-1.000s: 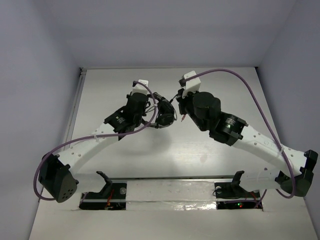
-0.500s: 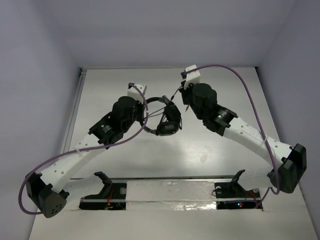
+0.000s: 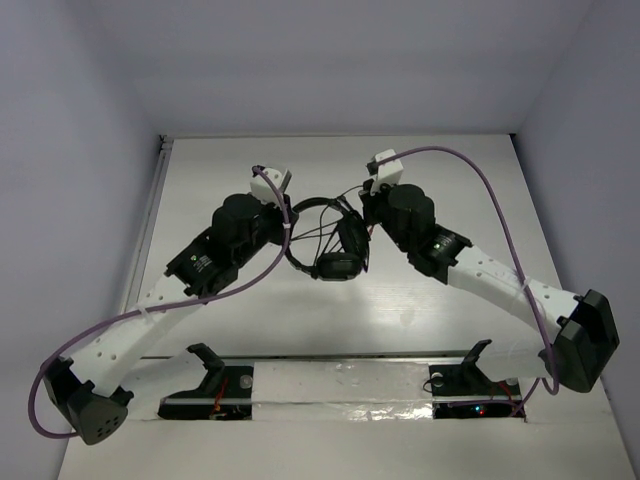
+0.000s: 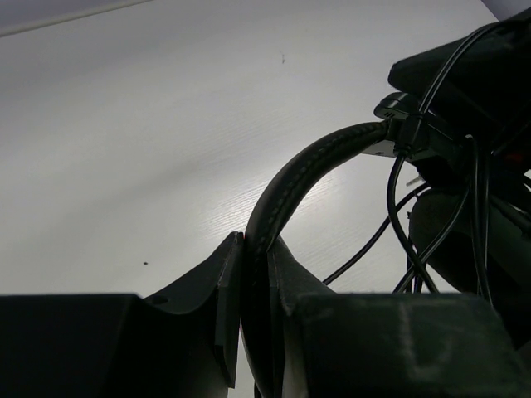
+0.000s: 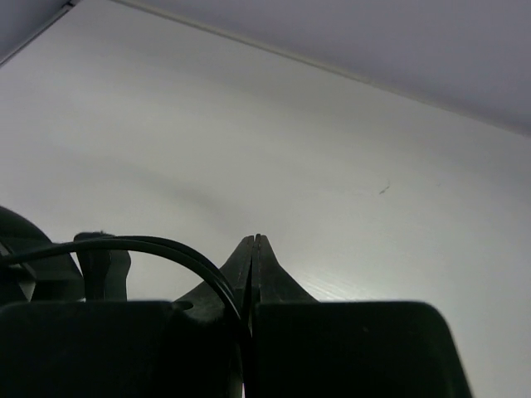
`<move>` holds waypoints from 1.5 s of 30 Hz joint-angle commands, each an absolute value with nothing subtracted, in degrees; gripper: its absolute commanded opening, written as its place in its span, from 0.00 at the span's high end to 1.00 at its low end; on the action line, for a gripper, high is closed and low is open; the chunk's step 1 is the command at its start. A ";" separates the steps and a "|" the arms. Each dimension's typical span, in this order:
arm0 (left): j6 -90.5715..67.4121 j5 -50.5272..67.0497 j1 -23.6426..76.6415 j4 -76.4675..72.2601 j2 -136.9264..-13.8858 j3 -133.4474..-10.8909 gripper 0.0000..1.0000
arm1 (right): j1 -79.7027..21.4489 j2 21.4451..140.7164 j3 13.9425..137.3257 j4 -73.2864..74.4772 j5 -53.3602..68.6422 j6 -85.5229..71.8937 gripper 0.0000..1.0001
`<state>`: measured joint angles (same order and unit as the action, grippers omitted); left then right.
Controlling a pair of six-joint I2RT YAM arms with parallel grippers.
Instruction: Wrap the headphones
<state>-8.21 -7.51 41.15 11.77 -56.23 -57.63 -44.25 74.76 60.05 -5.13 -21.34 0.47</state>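
both clenched: left gripper (image 4: 255,249) on headband (image 4: 307,170) of headphones (image 3: 338,265), right gripper (image 5: 254,249) on cable (image 5: 133,241).

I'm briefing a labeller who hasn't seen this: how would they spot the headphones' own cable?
In the middle of the white table, the two arms meet over black headphones. Their cable leads from them into the shut right gripper. It is thin and black, unlike the thick purple robot cables along each arm.
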 commanded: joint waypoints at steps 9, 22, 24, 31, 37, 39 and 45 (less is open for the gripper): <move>-12.83 3.04 34.73 1.41 -55.20 -61.70 1.00 | -42.81 70.14 51.51 -14.85 -18.19 -6.68 1.00; -21.08 12.31 31.29 -5.18 -55.28 -60.12 1.00 | -40.96 69.70 46.41 -23.99 -4.41 -14.31 0.71; -22.58 11.43 31.29 -7.81 -54.93 -58.28 1.00 | -40.96 69.09 45.18 -27.05 -3.26 -16.25 0.64; -26.89 7.13 31.29 -11.07 -54.50 -56.16 1.00 | -40.96 67.15 42.54 -28.39 -2.54 -21.70 0.49; -29.88 2.11 31.29 -11.78 -54.40 -56.34 1.00 | -40.96 65.30 39.38 -27.87 -4.14 -23.91 0.42; -30.32 0.54 31.29 -10.90 -54.84 -57.13 1.00 | -40.96 66.00 38.77 -27.16 -3.17 -24.26 0.41; -31.99 -3.68 31.29 -10.72 -56.42 -58.44 1.00 | -40.96 65.92 35.25 -27.96 -1.76 -25.93 0.38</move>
<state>-27.53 0.86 31.51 -3.14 -56.66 -55.72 -41.19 66.04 36.62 -27.05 -2.94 -24.88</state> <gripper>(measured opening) 0.109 0.619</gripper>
